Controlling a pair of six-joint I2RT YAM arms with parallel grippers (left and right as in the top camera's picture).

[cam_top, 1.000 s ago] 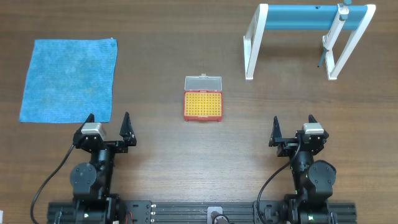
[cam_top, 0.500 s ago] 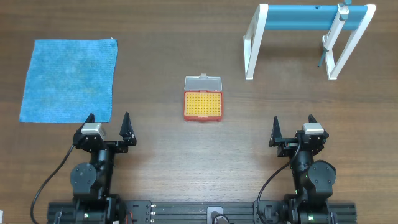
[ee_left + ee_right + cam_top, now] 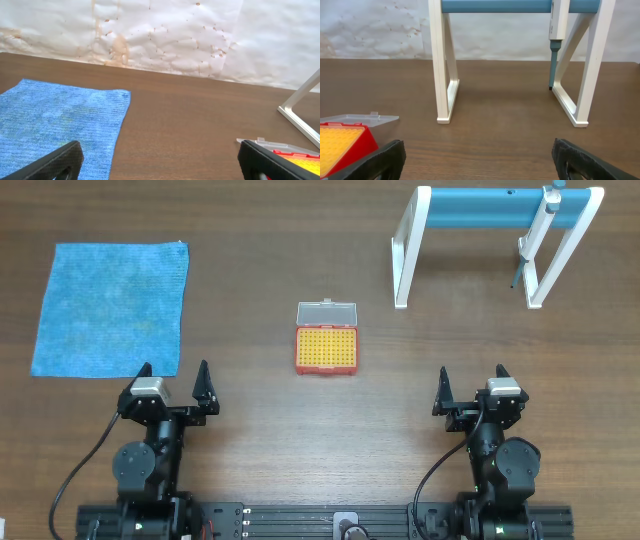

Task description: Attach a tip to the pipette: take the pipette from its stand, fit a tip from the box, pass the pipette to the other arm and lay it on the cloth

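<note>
1. Hanging from the white-and-blue stand (image 3: 480,210) at the far right of the table (image 3: 300,450), the pipette (image 3: 538,230) points its narrow shaft downward, clear of the wood. That leaves its body free, so a gripper could likely lift it off from the front.
2. The right gripper (image 3: 471,372) rests close to its own base with its fingers spread wide and nothing between them. It stands on the same side as the stand, and its wrist camera looks straight at the pipette, so I judge this arm the natural one to fetch it.
3. The tip box (image 3: 326,348) sits in the middle of the table, between the two arms and well apart from the stand. Its clear lid (image 3: 327,313) is folded back on the far side, exposing the yellow tips (image 3: 337,137). This probably lets the pipette be pressed straight down onto one.
4. The left gripper (image 3: 174,370) is equally wide open and empty, and sits near the closest corner of the blue cloth (image 3: 110,310).
5. The blue cloth lies flat at the left, well apart from the stand. That explains the handover: the arm nearest the pipette is farthest from where it must be laid.
6. No step appears begun, and the first move is the reach to the stand. The pipette hangs between the stand's uprights, so the approach needs care not to knock the frame.
</note>
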